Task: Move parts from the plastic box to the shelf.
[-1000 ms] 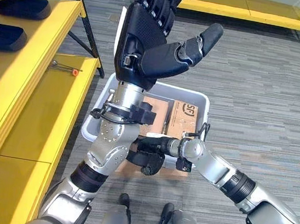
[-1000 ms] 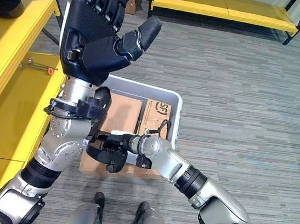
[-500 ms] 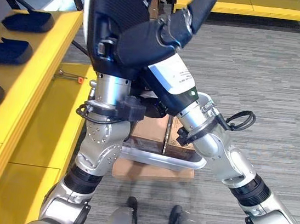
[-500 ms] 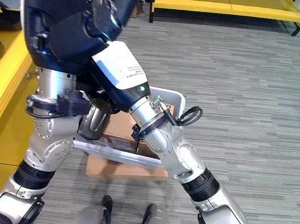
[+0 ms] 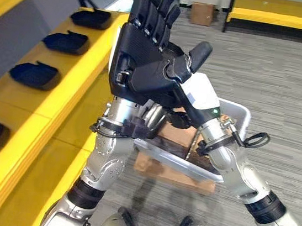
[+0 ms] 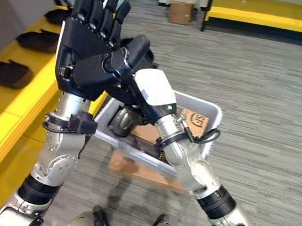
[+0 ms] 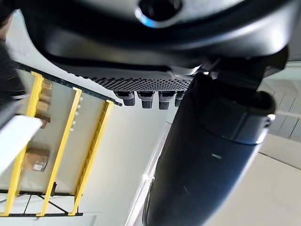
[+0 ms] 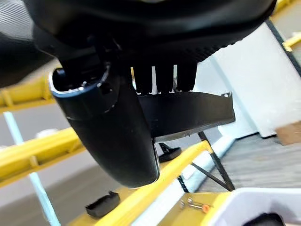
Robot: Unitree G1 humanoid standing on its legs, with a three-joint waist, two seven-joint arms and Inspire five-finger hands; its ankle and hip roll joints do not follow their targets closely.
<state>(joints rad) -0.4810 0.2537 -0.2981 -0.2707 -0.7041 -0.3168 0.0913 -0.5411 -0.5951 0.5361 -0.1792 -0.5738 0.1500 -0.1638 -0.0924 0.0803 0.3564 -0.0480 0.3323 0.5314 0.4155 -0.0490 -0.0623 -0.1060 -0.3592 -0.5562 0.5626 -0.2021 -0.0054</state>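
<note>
A pale grey plastic box [image 6: 206,110] is seen on the grey striped carpet [image 6: 267,78], resting on a flat sheet of brown cardboard [image 6: 132,169] just beside the yellow metal shelf [image 5: 45,110]. Brown cardboard cartons [image 6: 194,120] are packed inside the box, against its far wall. The left hand [image 5: 141,61] is raised high above the box, palm turned toward the camera, with its fingers straight and spread and its thumb standing out to the side; nothing is held in it. The right hand [image 8: 117,136] is lifted above the left part of the box, mostly hidden behind the left hand in the head views; in its own wrist view a flat black moulded plastic part [image 8: 188,115] is pinched between the thumb and the curled fingers, and the same part shows past the left hand's thumb in the left eye view [image 5: 172,54]. A row of similar black moulded parts [image 5: 33,73] is laid along the shelf board on the side away from the box, each well apart from the next. A small tool with an orange tip [image 8: 197,205] is seen on the shelf's lower board, near the rim of the box.
</note>
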